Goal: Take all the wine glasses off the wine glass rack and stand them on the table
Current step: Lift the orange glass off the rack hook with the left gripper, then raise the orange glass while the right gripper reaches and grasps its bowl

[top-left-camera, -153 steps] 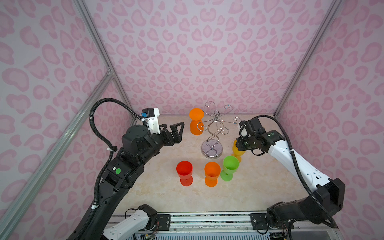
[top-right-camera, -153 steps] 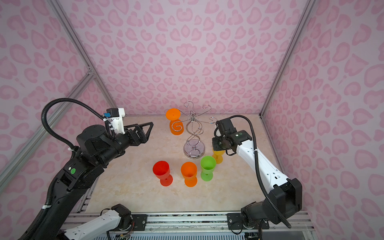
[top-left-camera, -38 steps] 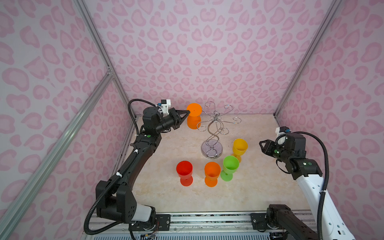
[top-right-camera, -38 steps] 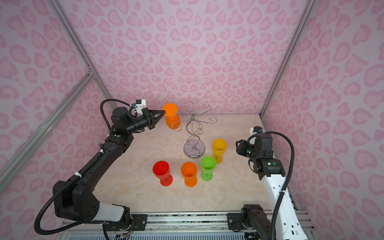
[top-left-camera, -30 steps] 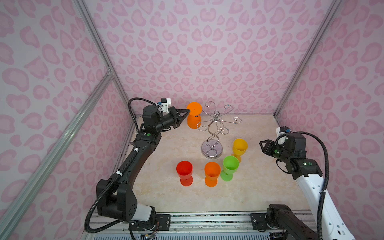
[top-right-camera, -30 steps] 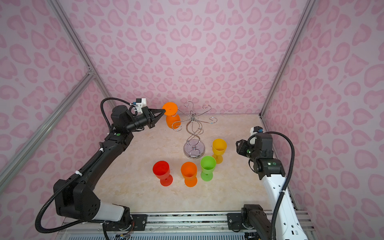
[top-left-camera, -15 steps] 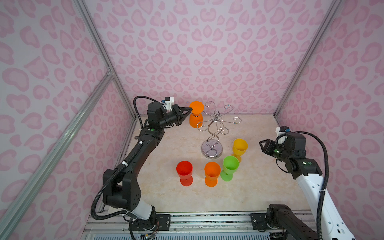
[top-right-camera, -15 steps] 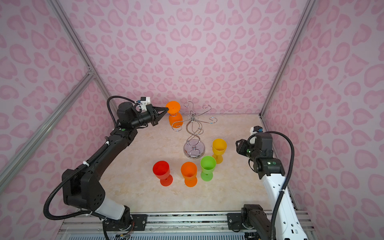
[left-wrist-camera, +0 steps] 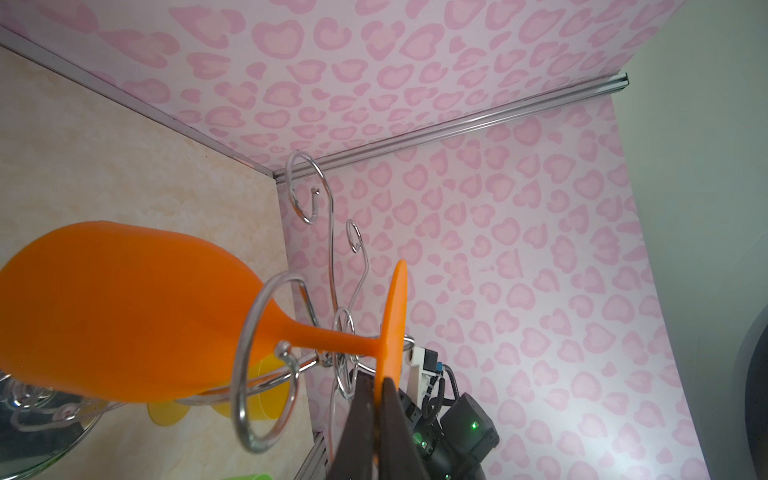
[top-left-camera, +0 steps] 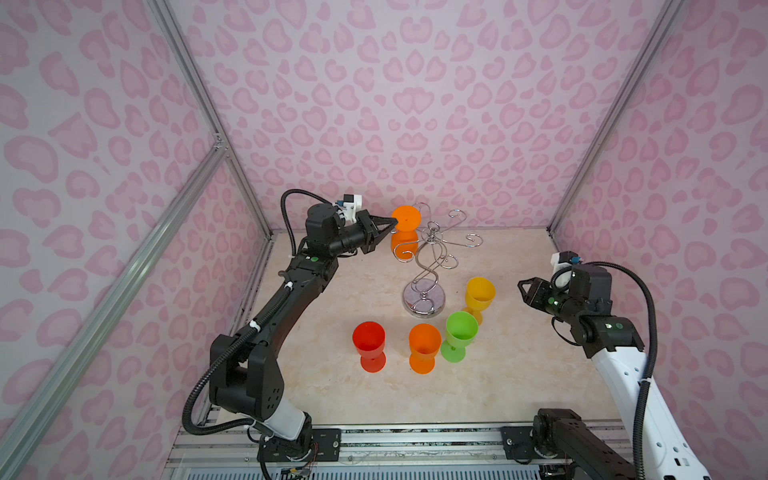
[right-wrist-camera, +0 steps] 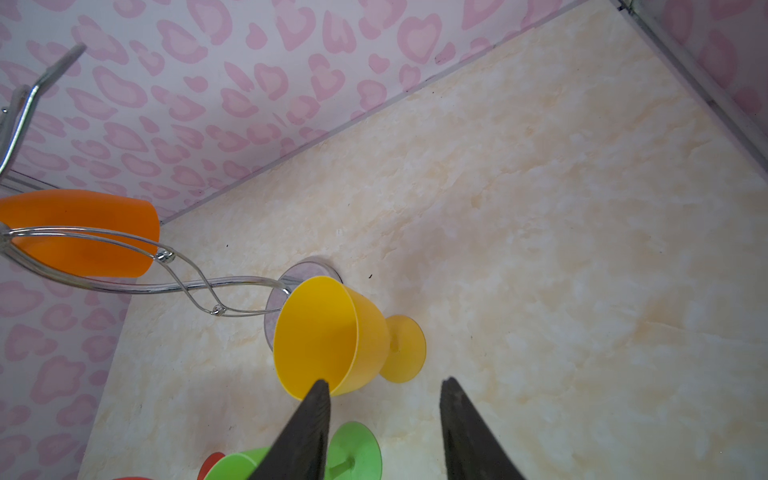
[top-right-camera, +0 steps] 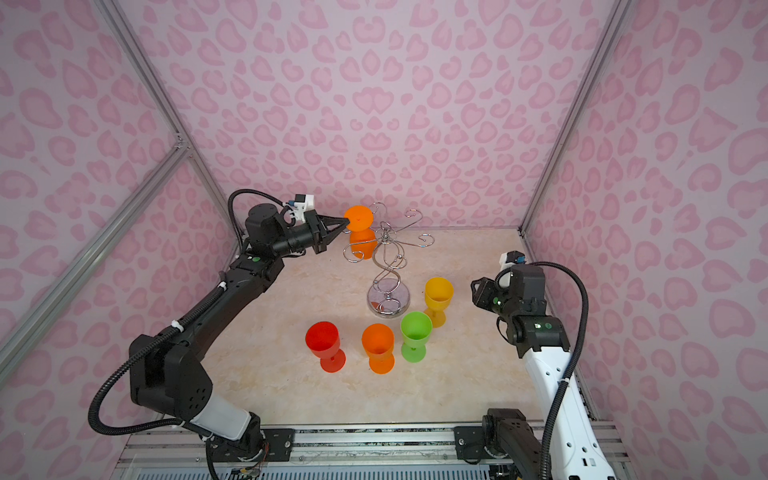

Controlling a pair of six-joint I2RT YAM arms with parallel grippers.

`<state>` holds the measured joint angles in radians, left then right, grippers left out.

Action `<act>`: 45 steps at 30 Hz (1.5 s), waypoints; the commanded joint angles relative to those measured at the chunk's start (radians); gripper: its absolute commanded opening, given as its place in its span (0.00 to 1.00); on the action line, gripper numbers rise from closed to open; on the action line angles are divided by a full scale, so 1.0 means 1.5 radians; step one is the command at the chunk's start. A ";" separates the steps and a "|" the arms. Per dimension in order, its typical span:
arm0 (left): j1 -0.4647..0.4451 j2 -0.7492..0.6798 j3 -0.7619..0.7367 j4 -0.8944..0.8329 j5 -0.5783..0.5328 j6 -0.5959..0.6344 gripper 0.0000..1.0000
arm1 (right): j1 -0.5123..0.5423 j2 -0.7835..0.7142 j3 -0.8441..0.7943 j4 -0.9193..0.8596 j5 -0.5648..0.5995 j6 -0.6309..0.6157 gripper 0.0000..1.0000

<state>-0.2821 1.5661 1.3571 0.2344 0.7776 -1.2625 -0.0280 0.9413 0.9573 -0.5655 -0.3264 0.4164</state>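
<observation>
Over at the back left of the rack, the left jaws were clamped on the foot of the upside-down orange wine glass [top-left-camera: 406,217], its stem seemingly inside a curl of the wine glass rack [top-left-camera: 423,297]; the right jaws stood apart, empty.

At twelve o'clock on the tabletop [top-left-camera: 498,374], a smooth cream marble-look slab with a soft sheen, the wine glass rack [top-left-camera: 417,297] is mirror-bright chrome wire. The orange wine glass [top-left-camera: 406,216] hanging at its ten o'clock looks like matt, opaque plastic, as does the red glass [top-left-camera: 369,338] at seven. The walls [top-left-camera: 415,104] are flat, matt print.
</observation>
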 commanded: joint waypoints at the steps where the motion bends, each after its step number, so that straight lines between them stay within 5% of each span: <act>1: 0.000 -0.027 -0.013 0.024 -0.002 0.006 0.02 | -0.001 -0.001 -0.006 0.017 -0.003 0.006 0.44; 20: 0.022 -0.140 -0.111 -0.014 0.006 0.010 0.02 | 0.000 -0.004 -0.012 0.020 -0.011 0.011 0.44; 35: 0.182 -0.392 -0.151 -0.207 0.001 0.080 0.02 | -0.002 -0.011 -0.018 0.034 -0.012 0.014 0.43; 45: 0.185 -0.404 -0.088 -0.089 0.022 0.029 0.02 | -0.002 -0.085 -0.049 0.164 -0.059 0.046 0.41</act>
<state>-0.0013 0.9569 1.2156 -0.0208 0.7895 -1.1812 -0.0311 0.8436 0.9024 -0.4377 -0.3820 0.4580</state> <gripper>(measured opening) 0.060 0.410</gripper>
